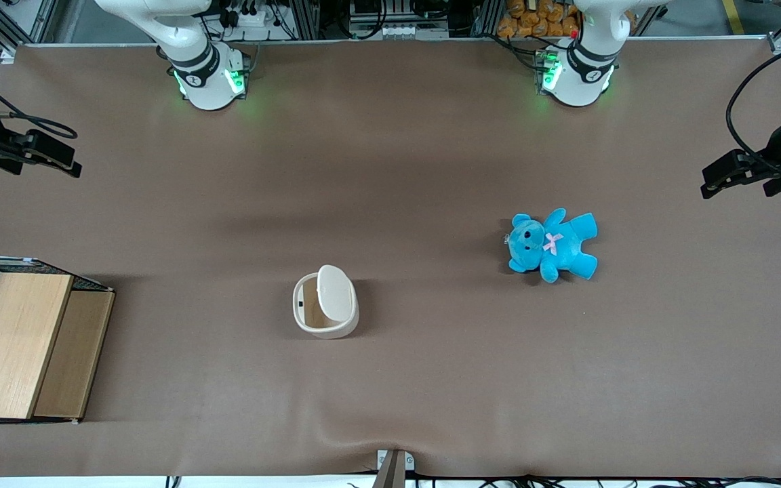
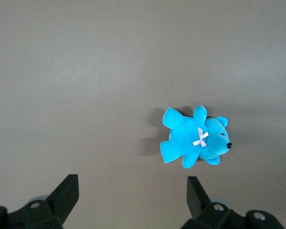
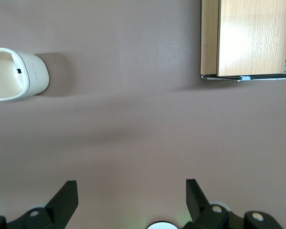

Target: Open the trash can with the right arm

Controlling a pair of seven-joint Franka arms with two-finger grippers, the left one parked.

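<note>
The trash can (image 1: 325, 303) stands on the brown table, nearer to the front camera than the table's middle. Its flat white lid (image 1: 334, 291) is tilted on edge, and the tan inside shows beside it. The right wrist view shows the trash can (image 3: 16, 74) from above, with its mouth showing. My right gripper (image 1: 58, 157) hangs at the working arm's end of the table, well away from the can and farther from the front camera than it. The gripper (image 3: 131, 186) is open, with only bare table between its fingers (image 3: 66, 195).
A wooden box with wire mesh (image 1: 24, 339) sits at the working arm's end, near the table's front edge; it also appears in the right wrist view as the wooden box (image 3: 248, 38). A blue teddy (image 1: 553, 244) lies toward the parked arm's end.
</note>
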